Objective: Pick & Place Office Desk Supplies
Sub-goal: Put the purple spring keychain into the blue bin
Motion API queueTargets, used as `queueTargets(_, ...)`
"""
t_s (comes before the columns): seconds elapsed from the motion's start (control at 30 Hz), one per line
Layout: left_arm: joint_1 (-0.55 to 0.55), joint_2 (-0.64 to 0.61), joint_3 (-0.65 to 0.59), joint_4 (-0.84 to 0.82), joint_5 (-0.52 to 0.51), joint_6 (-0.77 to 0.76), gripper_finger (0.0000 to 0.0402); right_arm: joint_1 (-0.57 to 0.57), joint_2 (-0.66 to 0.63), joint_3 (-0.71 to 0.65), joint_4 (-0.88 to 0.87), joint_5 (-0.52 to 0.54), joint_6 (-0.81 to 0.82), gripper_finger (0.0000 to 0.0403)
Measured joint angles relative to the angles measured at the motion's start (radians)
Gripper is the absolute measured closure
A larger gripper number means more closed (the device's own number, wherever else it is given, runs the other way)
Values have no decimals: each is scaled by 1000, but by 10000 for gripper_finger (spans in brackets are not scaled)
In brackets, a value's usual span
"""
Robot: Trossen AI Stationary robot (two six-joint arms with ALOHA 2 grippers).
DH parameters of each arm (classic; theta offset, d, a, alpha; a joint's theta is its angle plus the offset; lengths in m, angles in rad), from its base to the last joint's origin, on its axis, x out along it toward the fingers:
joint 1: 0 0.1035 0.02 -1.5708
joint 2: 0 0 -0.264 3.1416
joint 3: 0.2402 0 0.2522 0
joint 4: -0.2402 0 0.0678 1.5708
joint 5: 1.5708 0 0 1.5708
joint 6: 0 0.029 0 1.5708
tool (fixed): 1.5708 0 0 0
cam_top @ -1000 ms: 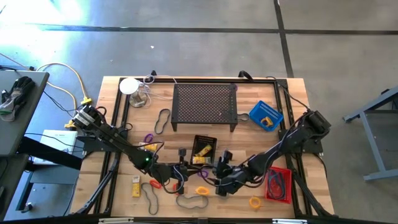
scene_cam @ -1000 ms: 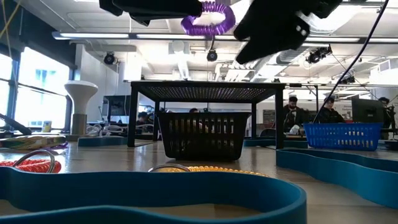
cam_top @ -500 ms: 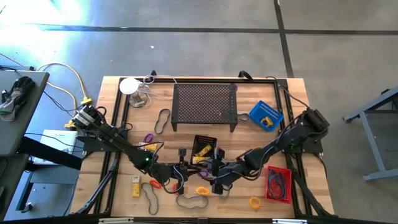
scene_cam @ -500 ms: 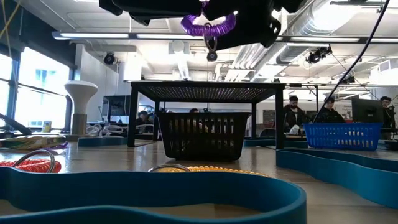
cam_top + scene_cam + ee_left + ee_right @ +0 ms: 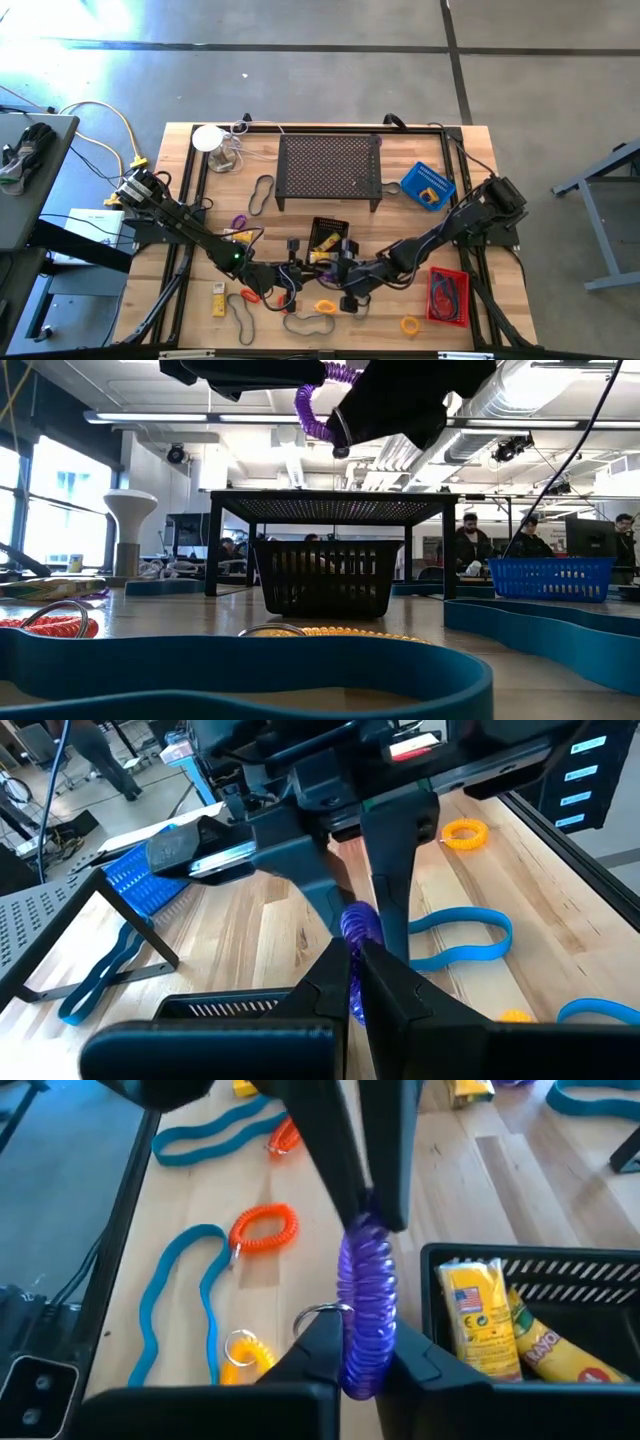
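A purple coiled ring (image 5: 315, 405) hangs high above the table, in front of the black mesh basket (image 5: 328, 238). Both grippers are shut on it, tip to tip. My left gripper (image 5: 303, 274) reaches in from the table's left and my right gripper (image 5: 340, 276) from the right. The left wrist view shows the ring (image 5: 362, 925) between my left fingers, with the right gripper's fingers (image 5: 395, 860) beyond it. In the right wrist view the ring (image 5: 365, 1295) stands edge-on, the left gripper's fingers (image 5: 340, 1170) behind it. My left gripper pinches one side of the ring's coil (image 5: 353, 990) between its two fingers, coming nearly level from the table's left. The ring is lifted clear of the table. My right gripper pinches the opposite side of the coil (image 5: 362, 1365) between its two fingers, reaching from the table's right. The ring stands upright, spanning the gap between the two grippers.
The black basket holds yellow packets (image 5: 480, 1320). Behind it stands the black perforated stand (image 5: 330, 168), with a blue basket (image 5: 428, 185) to its right and a red basket (image 5: 448, 295) at the front right. An orange ring (image 5: 265, 1227), yellow rings (image 5: 325, 307) and rubber-band loops (image 5: 240, 315) lie near the front.
My right gripper has moved toward the table's left, up to the left gripper, and has shut on the purple ring. The ring, held still by my left gripper, has tilted but still shows as an open curve in the low view.
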Motion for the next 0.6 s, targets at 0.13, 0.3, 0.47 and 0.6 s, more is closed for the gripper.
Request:
queueTargets(0.13,0,0,0,0,0,-28,395,1,0,0,8,13,-15,381)
queueTargets(0.3,6,0,0,0,0,-41,386,1,0,0,7,12,-15,384)
queueTargets(0.47,8,0,0,0,0,-38,348,1,0,0,1,4,-16,386)
queueTargets(0.6,-6,0,0,0,1,-25,301,1,0,0,-9,3,-14,386)
